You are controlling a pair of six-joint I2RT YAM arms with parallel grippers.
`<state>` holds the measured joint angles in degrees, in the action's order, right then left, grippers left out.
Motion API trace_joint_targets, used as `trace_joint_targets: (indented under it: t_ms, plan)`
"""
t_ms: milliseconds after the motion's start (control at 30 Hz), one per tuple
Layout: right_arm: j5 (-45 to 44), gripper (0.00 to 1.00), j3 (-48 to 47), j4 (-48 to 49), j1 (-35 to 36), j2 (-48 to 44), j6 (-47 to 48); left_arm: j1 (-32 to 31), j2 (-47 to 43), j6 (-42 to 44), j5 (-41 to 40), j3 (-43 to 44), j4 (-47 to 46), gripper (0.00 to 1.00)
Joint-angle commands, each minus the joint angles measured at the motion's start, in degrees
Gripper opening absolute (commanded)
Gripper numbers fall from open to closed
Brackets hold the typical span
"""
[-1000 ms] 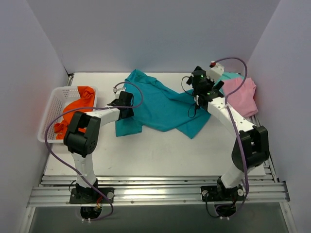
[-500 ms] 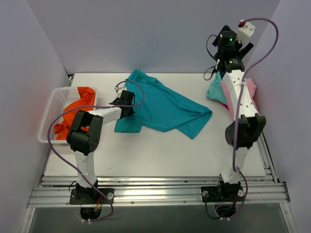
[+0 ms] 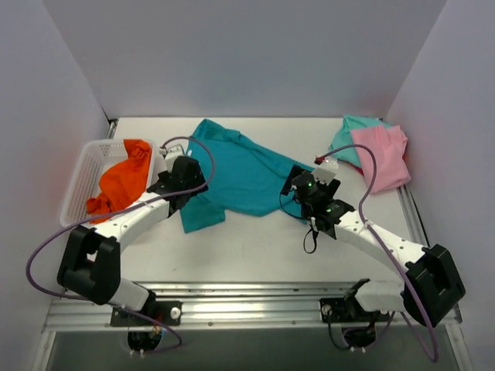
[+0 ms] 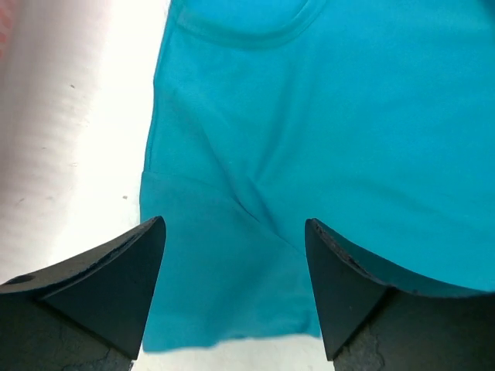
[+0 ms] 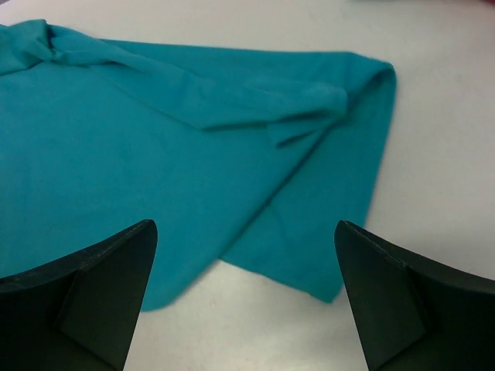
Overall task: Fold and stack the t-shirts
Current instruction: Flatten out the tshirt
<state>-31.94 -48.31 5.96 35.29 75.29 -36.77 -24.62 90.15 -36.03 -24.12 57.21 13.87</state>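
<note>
The large teal t-shirt (image 3: 240, 170) lies crumpled across the middle of the table. My left gripper (image 3: 187, 185) hovers open over its lower left part; in the left wrist view the teal cloth (image 4: 309, 139) and its hem show between the spread fingers (image 4: 124, 270), and nothing is gripped. My right gripper (image 3: 302, 193) hangs open above the shirt's right corner (image 5: 309, 255), its fingers (image 5: 100, 278) wide apart and empty. At the far right, a pink t-shirt (image 3: 383, 154) rests on a mint-green one (image 3: 348, 135). An orange t-shirt (image 3: 120, 182) fills the basket.
The white lattice basket (image 3: 83, 166) stands at the left table edge, close to the left arm. Side walls close in the table on both sides. Bare white table (image 3: 247, 247) lies in front of the teal shirt.
The left gripper has opened and let go of the teal cloth, and its arm has risen. The right arm swung from high above the far-right stack down to the teal shirt's right corner.
</note>
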Motion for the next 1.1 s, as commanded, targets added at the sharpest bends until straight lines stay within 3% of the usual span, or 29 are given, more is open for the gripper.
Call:
trace_joint_targets:
  t_ms: [0,167,333,600,933,1033,1067]
  plan:
    - [-5.84,0.94,5.32,0.82,2.58,-9.53,-8.74,-2.53,-11.91,-3.33,-5.58,-3.76,0.63,0.82]
    - [-5.85,0.94,13.50,-4.81,6.80,-15.86,-13.32,-4.99,-20.96,-8.43,-4.98,-12.73,2.21,0.82]
    - [-5.67,0.94,16.41,-7.80,8.22,-18.42,-15.78,-6.49,-20.72,-10.72,-5.24,-17.04,4.68,0.80]
    - [-5.32,0.95,16.50,-7.98,8.92,-19.82,-14.91,-7.20,-14.49,-14.32,-6.47,-16.61,6.43,0.81]
    - [-6.11,0.97,15.18,-10.96,8.75,-22.99,-12.71,-7.28,-1.04,-18.63,-0.93,-18.09,-3.58,0.80]
    - [-5.94,0.97,15.70,-11.41,8.83,-23.69,-13.32,-7.19,0.72,-18.72,-0.14,-18.89,-5.95,0.65]
    - [-4.98,0.97,16.23,-11.14,8.83,-23.78,-13.67,-7.19,1.16,-18.81,0.30,-19.41,-6.57,0.45]
